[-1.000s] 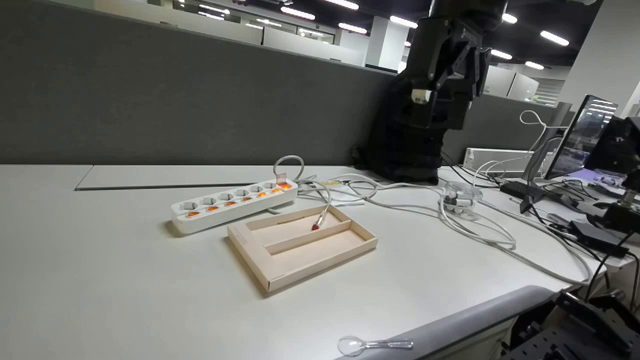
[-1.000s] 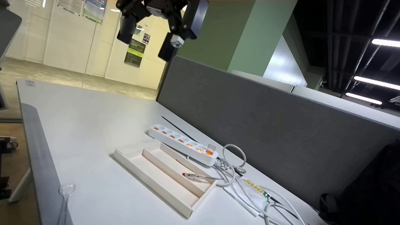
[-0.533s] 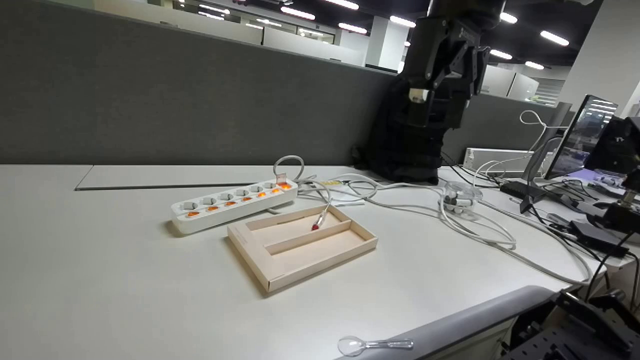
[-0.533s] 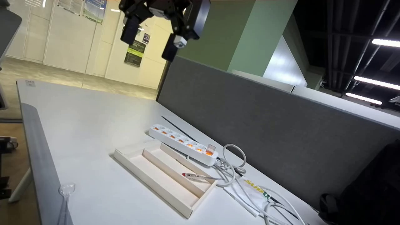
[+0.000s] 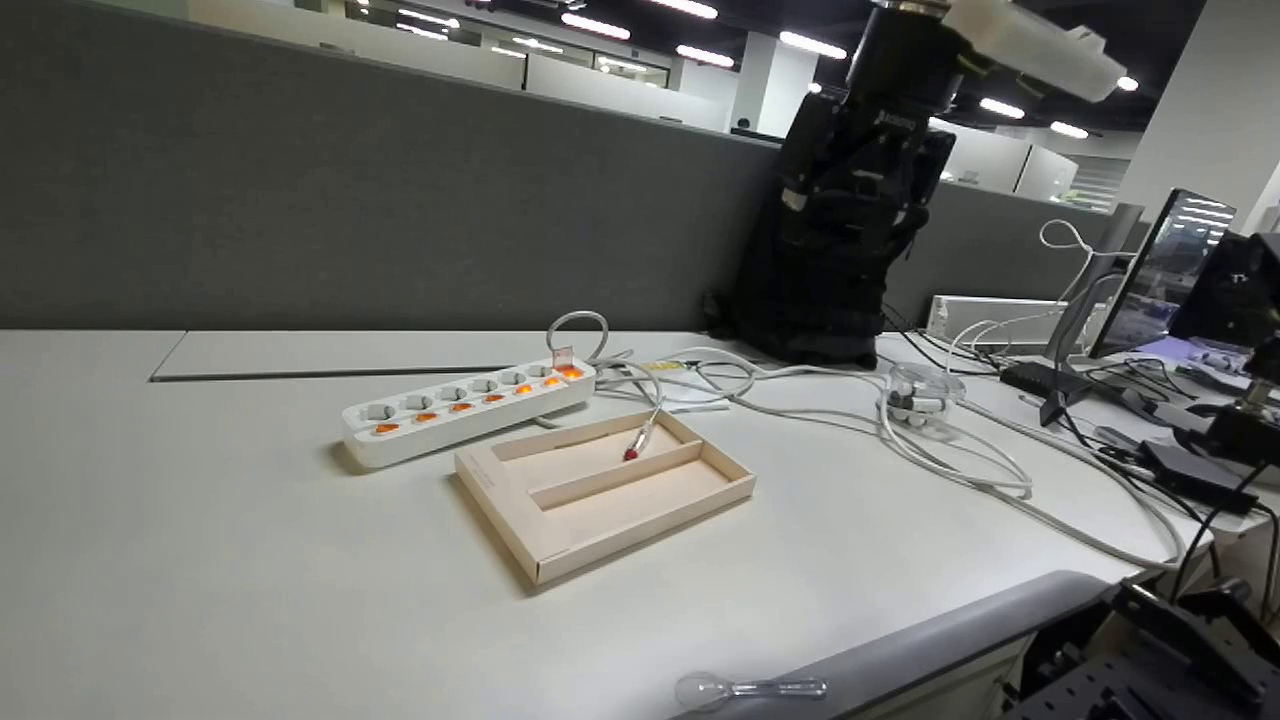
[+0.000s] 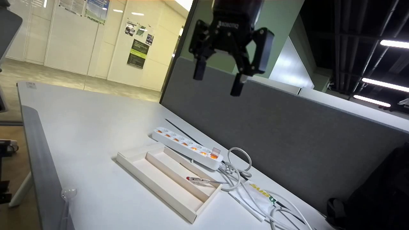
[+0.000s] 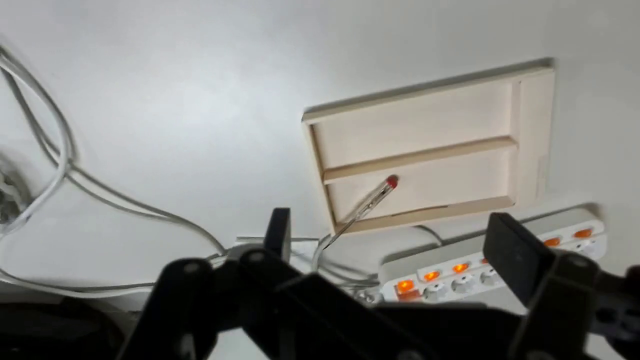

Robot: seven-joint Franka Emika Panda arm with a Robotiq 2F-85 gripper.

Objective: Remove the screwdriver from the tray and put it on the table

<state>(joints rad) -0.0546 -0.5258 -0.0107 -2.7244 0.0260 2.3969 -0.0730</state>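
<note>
Vs half a second ago: gripper has swung toward picture right, now in front of the grey partition in an exterior view; in an exterior view it also sits against the black bag, with a white part of the arm now plain at top; screwdriver, tray and power strip unmoved; fingers spread wide apart, well above the tray; screwdriver still in the tray, in the compartment nearer the power strip, red end near the divider, shaft crossing the rim at a corner, tip out past it; tray flat on the table; screwdriver lower than the gripper and well apart from it; in the wrist view it shows between the fingers, nearer the one at picture left.
</note>
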